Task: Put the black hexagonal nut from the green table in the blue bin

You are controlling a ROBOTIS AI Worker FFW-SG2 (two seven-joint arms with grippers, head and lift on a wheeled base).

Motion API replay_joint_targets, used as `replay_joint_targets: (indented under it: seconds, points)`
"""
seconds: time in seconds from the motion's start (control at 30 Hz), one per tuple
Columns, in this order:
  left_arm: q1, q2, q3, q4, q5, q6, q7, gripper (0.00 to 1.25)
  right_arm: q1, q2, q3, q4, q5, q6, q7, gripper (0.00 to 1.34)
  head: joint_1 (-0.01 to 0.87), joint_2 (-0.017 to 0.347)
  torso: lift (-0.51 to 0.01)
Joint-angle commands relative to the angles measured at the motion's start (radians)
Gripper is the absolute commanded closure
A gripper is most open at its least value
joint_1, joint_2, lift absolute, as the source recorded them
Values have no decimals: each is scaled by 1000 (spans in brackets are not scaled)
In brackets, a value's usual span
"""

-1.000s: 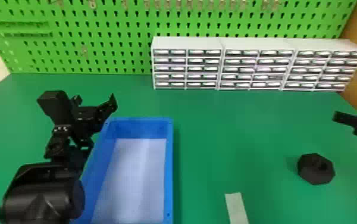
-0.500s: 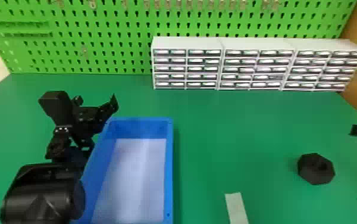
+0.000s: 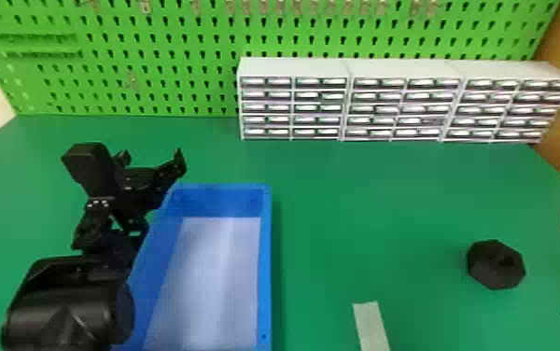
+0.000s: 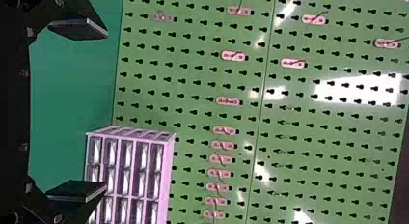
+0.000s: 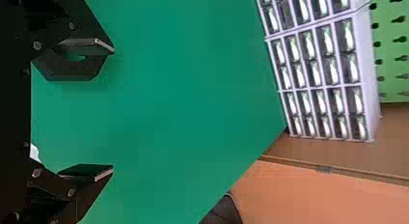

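On the right-hand side of the green table (image 3: 363,210), the black hexagonal nut (image 3: 496,264) is lying flat, no finger touching it, probably giving the pads a pair of side faces to pinch. Right gripper (image 5: 113,109) is holding its fingers wide apart with nothing between them, which is looking like prep for straddling the nut. In the head view one of its tips is poking in at the right edge, beyond the nut and farther right, so it's likely standing off to avoid bumping the part before lining up. Blue bin (image 3: 265,261) is sitting over on the left, open side up, ready for a drop from above. Left gripper (image 4: 104,109) is parking by the bin's far left corner, fingers spread and empty, presumably staying out of the right arm's way. Pale strip (image 3: 371,326) is lying between bin and nut; purpose not showing. Job is sitting at pre-grasp, I'm judging: next move is needing the right gripper over the nut, then down. Main risk I'm seeing is closing on corners and twisting it.
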Motion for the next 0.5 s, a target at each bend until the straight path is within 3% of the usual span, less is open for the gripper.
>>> replay_joint_targets:
  seconds: [0.0, 0.47]
  points:
    - [0, 0, -1, 0, 0, -1, 0, 173, 2, -14, -1, 38, -29, 9, 0, 400, 686, 51, -97]
    - [5, 0, -1, 0, 2, -1, 2, 173, -1, -31, -27, 173, -81, -9, 0, 398, 686, 51, -97]
